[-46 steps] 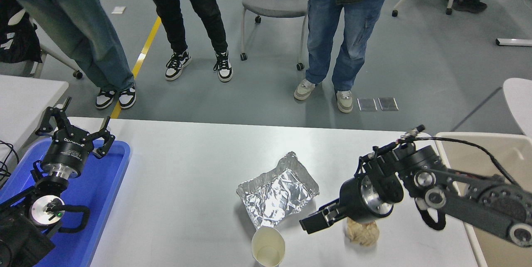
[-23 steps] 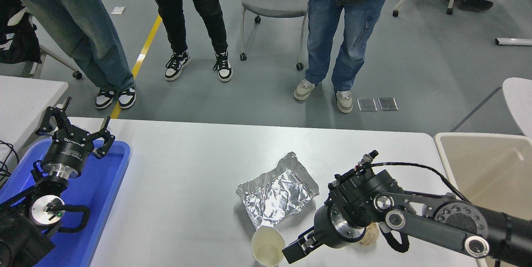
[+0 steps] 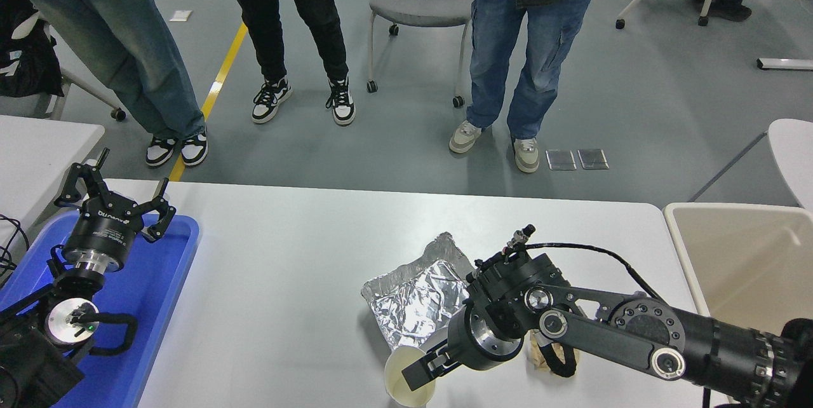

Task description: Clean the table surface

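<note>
White table surface (image 3: 286, 281): foil (image 3: 413, 297), paper cup (image 3: 401, 377); ppl standing behind.

Bright, even overhead light, soft shadows, sharp focus, glints on the crumpled foil (image 3: 422, 297).

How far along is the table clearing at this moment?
Nothing looks cleared yet: the beige bin shows nothing inside. The foil sheet, paper cup and crumpled brown wad all sit on the table surface. In hand: the right gripper is at the cup's rim; whether it grips is unclear. The left gripper is parked over the blue tray. All three items remain.
</note>
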